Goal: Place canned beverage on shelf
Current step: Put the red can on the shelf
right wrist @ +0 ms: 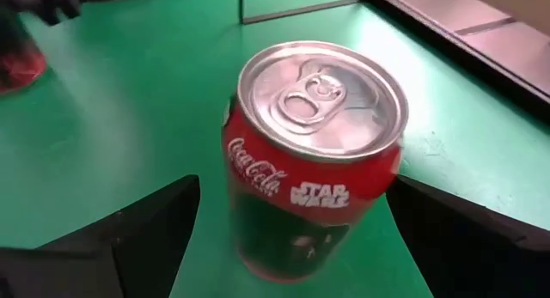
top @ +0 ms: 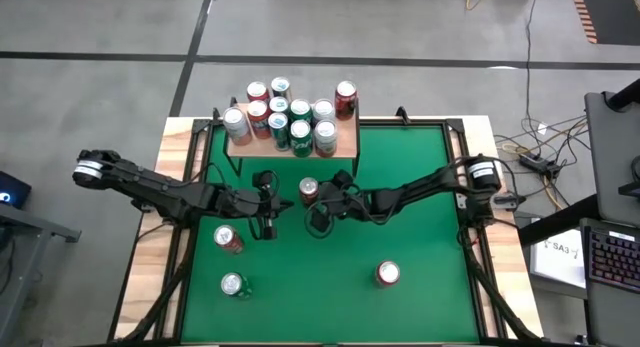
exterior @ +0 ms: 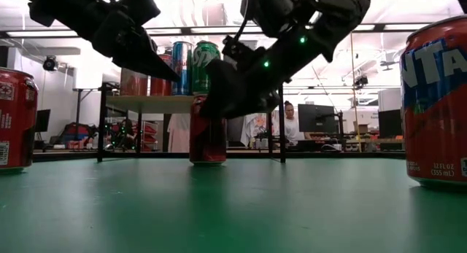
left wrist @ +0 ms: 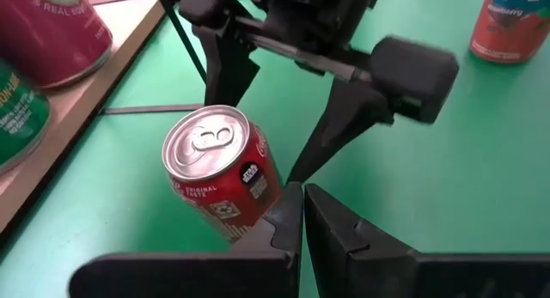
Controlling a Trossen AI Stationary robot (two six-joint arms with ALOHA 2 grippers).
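A red Coca-Cola can (right wrist: 314, 152) stands upright on its base on the green table (top: 400, 227), just in front of the shelf (top: 345, 137), a light-wood board on thin black legs that carries several cans. My right gripper (right wrist: 296, 238) is open and comes at the can from the table's right. Its two fingers stand on either side of the can's upper body, and no touch shows. In the low view it hangs over the can's top (exterior: 208, 100). My left gripper (left wrist: 301, 216) is shut, hovering left of the can (left wrist: 219, 169) and above the table (exterior: 168, 72).
Three more cans stand loose on the table: a red one (top: 228, 239) near my left arm, a green one (top: 233, 284) toward the near edge, and an orange one (top: 387, 274) at the near right. The shelf's black legs (exterior: 101, 125) stand just behind the Coca-Cola can.
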